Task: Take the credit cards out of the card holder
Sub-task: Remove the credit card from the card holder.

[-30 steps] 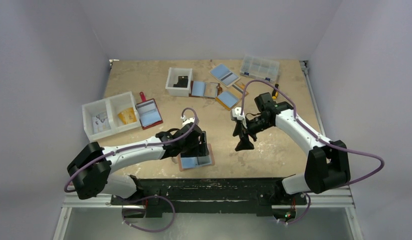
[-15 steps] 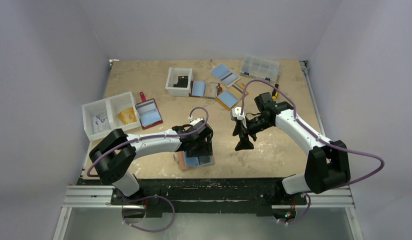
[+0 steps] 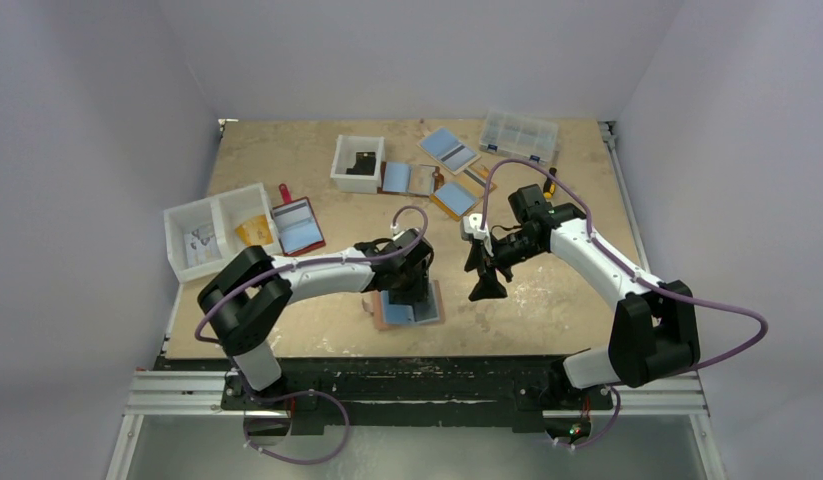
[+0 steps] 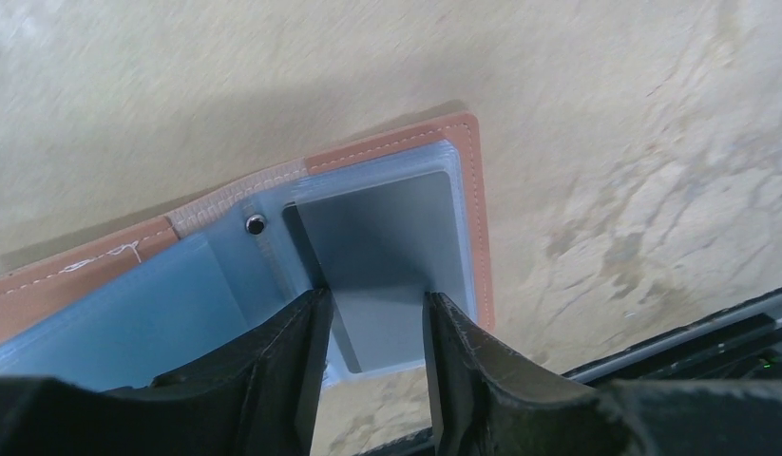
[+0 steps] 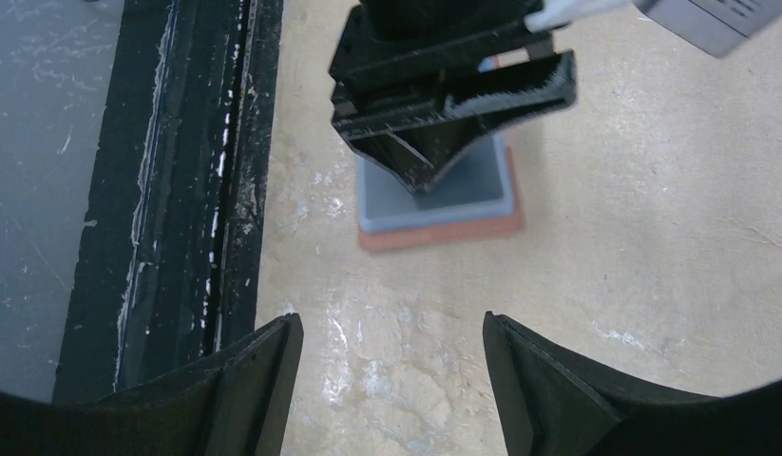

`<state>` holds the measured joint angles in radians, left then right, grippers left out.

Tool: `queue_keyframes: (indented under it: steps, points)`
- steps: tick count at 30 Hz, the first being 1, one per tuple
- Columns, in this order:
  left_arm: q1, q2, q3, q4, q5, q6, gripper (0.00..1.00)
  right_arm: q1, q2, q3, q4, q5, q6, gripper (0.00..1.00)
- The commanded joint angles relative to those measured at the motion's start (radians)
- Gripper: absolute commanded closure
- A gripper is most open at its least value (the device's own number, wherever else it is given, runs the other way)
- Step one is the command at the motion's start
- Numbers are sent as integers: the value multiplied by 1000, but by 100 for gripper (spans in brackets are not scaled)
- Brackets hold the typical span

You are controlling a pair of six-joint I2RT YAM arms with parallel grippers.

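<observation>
Card holder (image 4: 387, 147) lies open flat on worktop (image 3: 287, 170) near front edge, pockets up for access. Left gripper (image 4: 375, 366) half-open, straddling dark grey card (image 4: 387, 237), apparently lining up pinch; nothing clamped. Light blue card (image 4: 130, 313) sits pocketed in other half. Right gripper (image 5: 391, 351) wide, empty, hovering aside, likely ready to steady.

Five wallets, if the small overhead view reads right: one tan wallet (image 4: 387, 150), two dark red wallets (image 3: 297, 228) and two orange wallets (image 3: 454, 198). Two cards in the tan one: a blue card (image 4: 130, 313) and a grey card (image 4: 387, 247). Two white bins (image 3: 222, 262), one clear box (image 3: 519, 135).
</observation>
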<state>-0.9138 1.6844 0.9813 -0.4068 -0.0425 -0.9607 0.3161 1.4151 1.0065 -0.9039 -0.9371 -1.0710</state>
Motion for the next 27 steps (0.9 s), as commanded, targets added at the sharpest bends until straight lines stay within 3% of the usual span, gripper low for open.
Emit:
queue_keyframes:
  steps: [1, 6, 13, 19, 24, 27]
  points:
    - [24, 96, 55, 95, 37, 86, 56, 3, -26, 2, 8, -44, 11, 22]
    - [52, 117, 112, 116, 77, 135, 54, 3, -32, -5, 43, -59, 70, 22]
    - [67, -15, 46, 134, 46, 121, 52, 3, -17, -54, 370, -30, 640, 32]
    - [68, -147, -71, 208, 19, 85, 58, 3, 92, -48, 504, -4, 896, 84]
    - [75, -152, -129, 231, 22, 65, 69, 19, 226, -19, 531, 59, 1006, 97]
    - [83, -118, -122, 237, 25, 71, 85, 50, 260, -18, 549, 135, 1044, 100]
